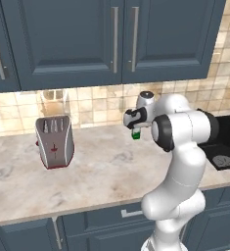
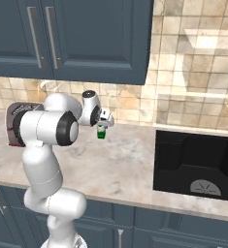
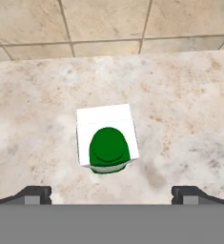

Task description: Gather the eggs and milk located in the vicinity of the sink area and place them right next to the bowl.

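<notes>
The claw (image 3: 111, 193) hangs spread wide above the milk carton (image 3: 107, 138), its two dark fingertips (image 3: 33, 194) standing well apart on either side and touching nothing. The carton — white, with a green cap — stands upright on the marble counter (image 1: 102, 166), near the tiled back wall (image 3: 108, 24). From the left base view the claw (image 1: 134, 128) sits at the end of the bent white arm, with the carton's green (image 1: 135, 135) just showing beneath it; the right base view shows the same green spot (image 2: 101, 133) under the claw (image 2: 104, 123). The black sink (image 2: 193, 164) lies to the right of the carton, set into the counter, well apart from it. A silver toaster (image 1: 55, 141) stands on the counter to the left — also well apart. Dark blue cabinets (image 1: 111, 39) hang above.
</notes>
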